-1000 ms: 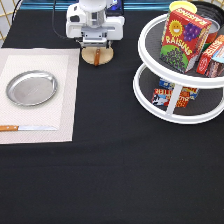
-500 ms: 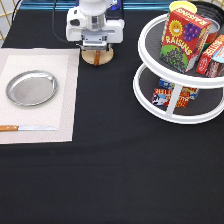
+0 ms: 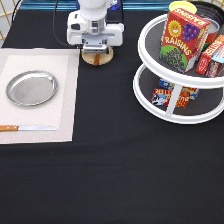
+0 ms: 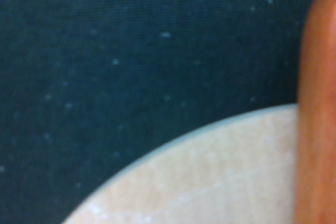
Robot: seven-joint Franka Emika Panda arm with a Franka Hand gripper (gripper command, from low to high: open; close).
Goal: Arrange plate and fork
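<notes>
The round silver plate [image 3: 31, 88] lies on the pale placemat [image 3: 65, 100] at the exterior view's left. My gripper [image 3: 96, 50] is at the exterior view's top centre, low over a round light wooden disc [image 3: 97, 57] on the black cloth. A short brown piece shows on the disc under the hand. It looks like the fork's wooden handle [image 3: 98, 58], and its tines are hidden. The wrist view shows the disc [image 4: 210, 175] from close by, with a brown wooden handle [image 4: 319, 100] along one edge.
A knife [image 3: 27, 128] with an orange-brown handle lies on the placemat below the plate. A white two-tier turntable [image 3: 175, 107] stands at the exterior view's right, with a raisin box [image 3: 182, 40] and other packets on it.
My gripper has sunk a little lower over the wooden disc. The plate, the knife and the turntable have not moved.
</notes>
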